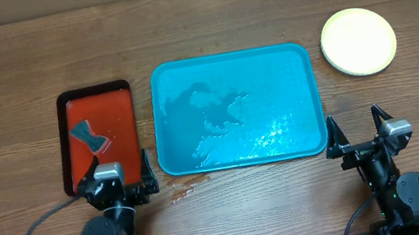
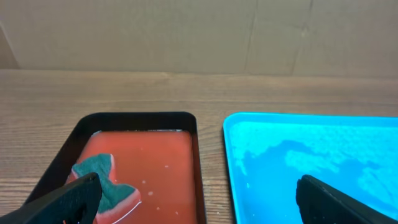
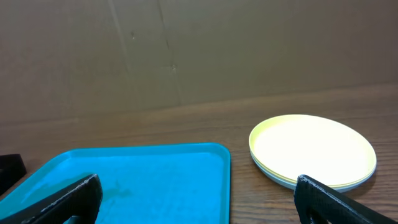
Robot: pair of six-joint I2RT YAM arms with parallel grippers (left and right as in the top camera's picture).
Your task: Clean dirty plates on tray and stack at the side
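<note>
turquoise tray carries nothing; plates sit stacked on tabletop straight ahead of right gripper, far from left gripper; both grippers spread, empty.

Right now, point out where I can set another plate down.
Free: bare table left of the red tray, the strip behind both trays, and the patch between the plate stack and the right gripper. The turquoise tray holds only wet film. Crowded: the gap between trays, near the left gripper.
</note>
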